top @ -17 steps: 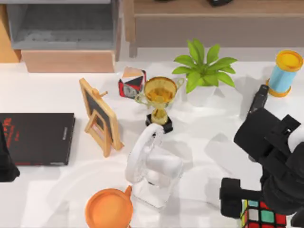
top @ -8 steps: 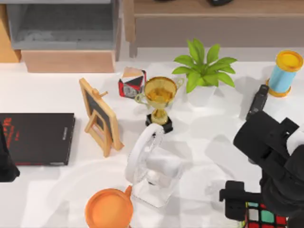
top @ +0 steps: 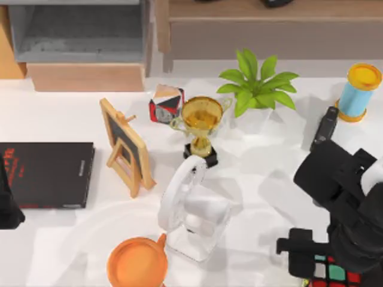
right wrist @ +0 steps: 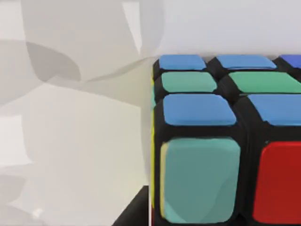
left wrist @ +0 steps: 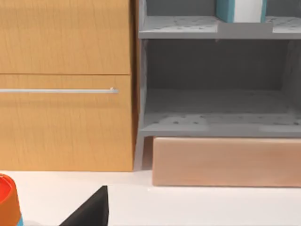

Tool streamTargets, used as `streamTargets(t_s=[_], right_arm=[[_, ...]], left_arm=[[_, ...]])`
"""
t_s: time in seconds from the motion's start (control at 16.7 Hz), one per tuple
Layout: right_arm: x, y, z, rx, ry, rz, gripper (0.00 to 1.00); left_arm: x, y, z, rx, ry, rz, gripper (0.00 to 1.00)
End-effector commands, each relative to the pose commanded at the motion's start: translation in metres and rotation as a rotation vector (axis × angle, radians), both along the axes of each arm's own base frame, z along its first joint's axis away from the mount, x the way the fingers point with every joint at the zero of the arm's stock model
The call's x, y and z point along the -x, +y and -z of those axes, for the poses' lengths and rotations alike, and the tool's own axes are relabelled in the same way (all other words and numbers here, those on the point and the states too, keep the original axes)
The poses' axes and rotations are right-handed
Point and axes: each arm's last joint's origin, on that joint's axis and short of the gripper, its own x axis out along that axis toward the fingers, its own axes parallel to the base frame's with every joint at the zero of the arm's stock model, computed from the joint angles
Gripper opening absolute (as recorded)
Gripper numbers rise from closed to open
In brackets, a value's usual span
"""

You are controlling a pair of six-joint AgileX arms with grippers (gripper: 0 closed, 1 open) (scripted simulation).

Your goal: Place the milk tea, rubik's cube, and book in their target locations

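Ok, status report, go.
Right gripper low at rubik's cube, table's right near corner. Left arm parked at left edge. Nothing blocking the cube.

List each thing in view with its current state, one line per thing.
rubik's cube: on the table at its near right edge, under the right arm.
right gripper: low beside the cube.
trophy: upright, mid-table.
small easel chalkboard: standing.
black book: lying flat, closed, at the table's left.
potted plant: upright.
blue cup with yellow lid: upright, lidded.
grey shelf: lower compartment open.
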Motion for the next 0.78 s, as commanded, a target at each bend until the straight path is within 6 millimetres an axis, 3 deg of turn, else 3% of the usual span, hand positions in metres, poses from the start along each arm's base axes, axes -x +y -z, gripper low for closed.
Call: streamTargets(t_s=[0.12, 0.6, 0.78], right_arm=[[0.0, 0.0, 0.0, 0.0, 0.0, 0.0, 0.0], [0.0, 0.0, -0.001, -0.002, -0.003, 0.002, 0.0], [-0.001, 0.001, -0.011, -0.006, -0.008, 0.002, 0.0]], left_arm=[[0.0, 0.0, 0.0, 0.0, 0.0, 0.0, 1.0], [0.0, 0.0, 0.0, 0.0, 0.0, 0.0, 1.0], [0.0, 0.0, 0.0, 0.0, 0.0, 0.0, 1.0]])
